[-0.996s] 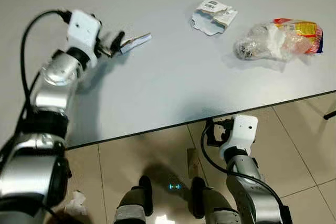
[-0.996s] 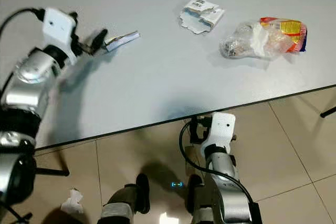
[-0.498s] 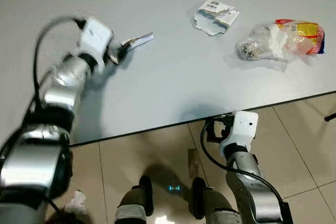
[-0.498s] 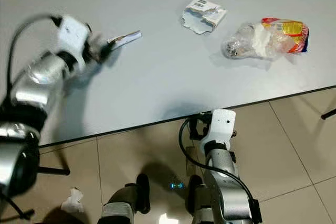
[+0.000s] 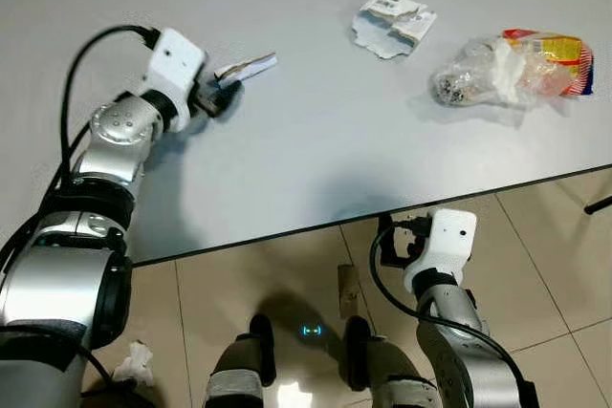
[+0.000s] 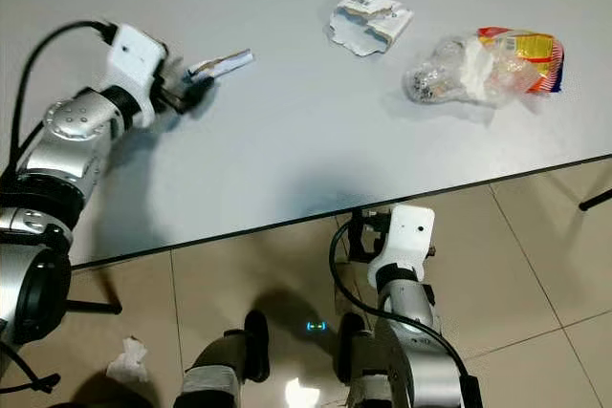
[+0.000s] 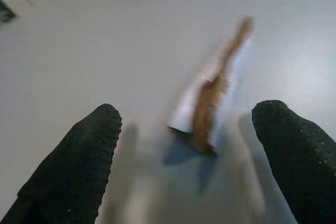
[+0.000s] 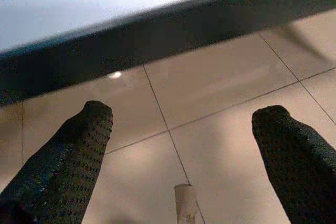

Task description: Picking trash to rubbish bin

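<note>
Left gripper (image 7: 186,156) jaws spread wide; paper scrap (image 7: 210,98) between them, ungrasped, on table (image 5: 316,140).

The head cameras are looking steeply down at the grey table (image 5: 316,140) and tiled floor (image 5: 535,236) (sharing nearly everything). The left wrist camera is hovering close over the table; the right one is facing the floor beneath its edge.

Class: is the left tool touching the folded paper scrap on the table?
Apart. The left wrist view shows the paper scrap lying between the open left tool's fingers, a gap on each side.

On the table (image 5: 316,140), a paper scrap (image 5: 247,67) lies left of a torn packet (image 5: 392,24) and plastic bag (image 5: 507,69).
</note>
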Controlling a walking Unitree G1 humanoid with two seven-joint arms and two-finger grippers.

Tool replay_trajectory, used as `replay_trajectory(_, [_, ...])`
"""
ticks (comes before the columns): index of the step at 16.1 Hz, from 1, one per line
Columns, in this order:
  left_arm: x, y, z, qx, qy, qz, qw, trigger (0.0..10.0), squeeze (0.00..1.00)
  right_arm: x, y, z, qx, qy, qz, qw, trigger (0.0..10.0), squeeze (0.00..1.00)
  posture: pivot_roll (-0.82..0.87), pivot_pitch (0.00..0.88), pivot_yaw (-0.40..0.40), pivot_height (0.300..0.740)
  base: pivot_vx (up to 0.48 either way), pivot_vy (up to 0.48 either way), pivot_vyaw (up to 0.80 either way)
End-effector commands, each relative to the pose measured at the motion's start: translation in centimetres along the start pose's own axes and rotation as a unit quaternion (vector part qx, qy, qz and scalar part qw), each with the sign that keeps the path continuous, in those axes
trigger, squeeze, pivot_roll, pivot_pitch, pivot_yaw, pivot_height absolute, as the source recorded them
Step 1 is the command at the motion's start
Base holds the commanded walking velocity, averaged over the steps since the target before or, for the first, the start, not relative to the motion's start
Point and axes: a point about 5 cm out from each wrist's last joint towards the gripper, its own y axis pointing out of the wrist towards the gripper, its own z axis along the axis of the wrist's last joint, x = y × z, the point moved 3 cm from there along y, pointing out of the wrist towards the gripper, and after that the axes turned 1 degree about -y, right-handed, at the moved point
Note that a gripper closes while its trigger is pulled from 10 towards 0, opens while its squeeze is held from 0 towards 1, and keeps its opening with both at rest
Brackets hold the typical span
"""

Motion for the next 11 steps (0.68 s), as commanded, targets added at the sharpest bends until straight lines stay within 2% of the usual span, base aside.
replay_trajectory(1, [0.4, 0.0, -0.5, -0.011, 0.002, -0.009, 1.000, 10.0, 0.00, -0.4, -0.5, -0.4, -0.012, 0.015, 0.003, 1.000, 10.0, 0.00, -0.03, 0.394, 0.038, 0.740, 0.000, 0.000, 0.00])
replay_trajectory(5, [1.6, 0.7, -0.7, -0.008, -0.007, -0.010, 1.000, 10.0, 0.00, -0.6, -0.9, -0.5, -0.017, 0.016, 0.004, 1.000, 10.0, 0.00, -0.04, 0.405, 0.033, 0.740, 0.000, 0.000, 0.00])
replay_trajectory(7, [1.4, 0.9, -0.4, -0.001, 0.004, 0.023, 1.000, 10.0, 0.00, -0.6, -1.0, -0.5, -0.017, 0.016, 0.003, 1.000, 10.0, 0.00, -0.05, 0.408, 0.035, 0.740, 0.000, 0.000, 0.00])
replay_trajectory(11, [2.0, 1.4, -0.1, 0.005, 0.003, 0.031, 1.000, 10.0, 0.00, -0.4, -1.3, -0.6, -0.020, 0.017, -0.002, 1.000, 10.0, 0.00, -0.05, 0.412, 0.039, 0.740, 0.000, 0.000, 0.00])
